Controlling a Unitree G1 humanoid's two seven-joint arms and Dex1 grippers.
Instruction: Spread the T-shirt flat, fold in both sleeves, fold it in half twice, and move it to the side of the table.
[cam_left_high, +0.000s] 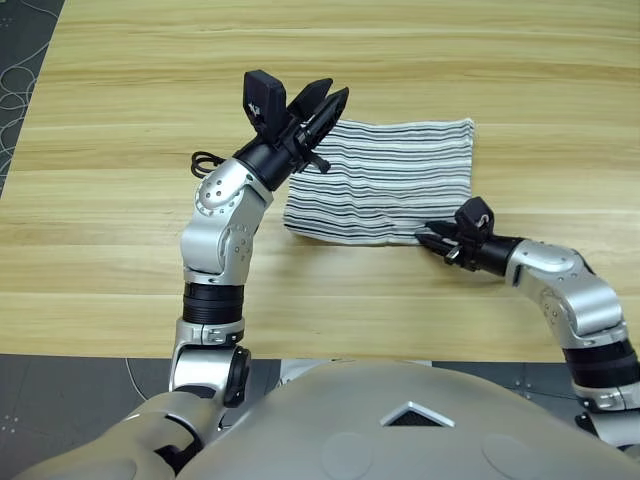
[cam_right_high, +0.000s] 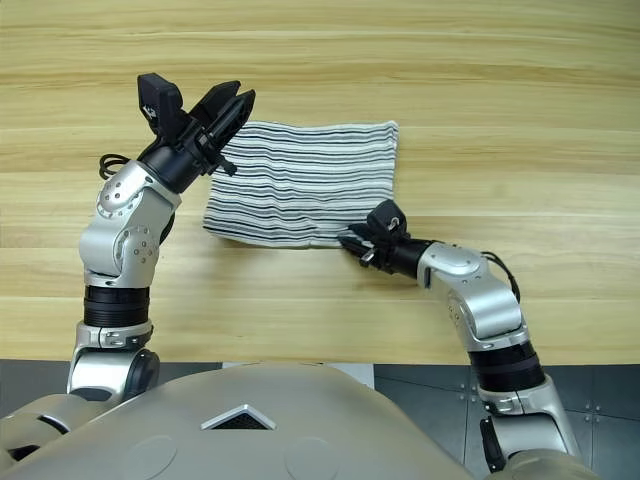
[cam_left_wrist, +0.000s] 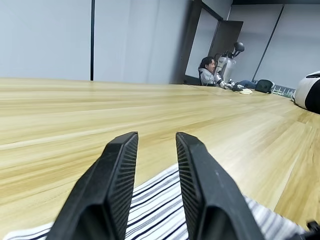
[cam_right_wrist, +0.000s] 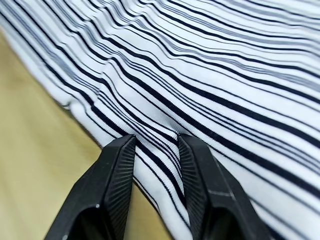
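Both halvings seem done: shirt (cam_left_high: 385, 180) is lying folded at frame centre, awaiting the sideways move. Left gripper (cam_left_high: 333, 95) is hovering narrowly open, empty; right gripper (cam_left_high: 425, 238), fingers narrow, is straddling its lower edge.

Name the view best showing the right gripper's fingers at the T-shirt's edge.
The right wrist view: the right gripper has its fingers apart over the edge of the T-shirt. Both eye views show it small at the shirt's near edge. The left wrist view looks past the left gripper across the table.
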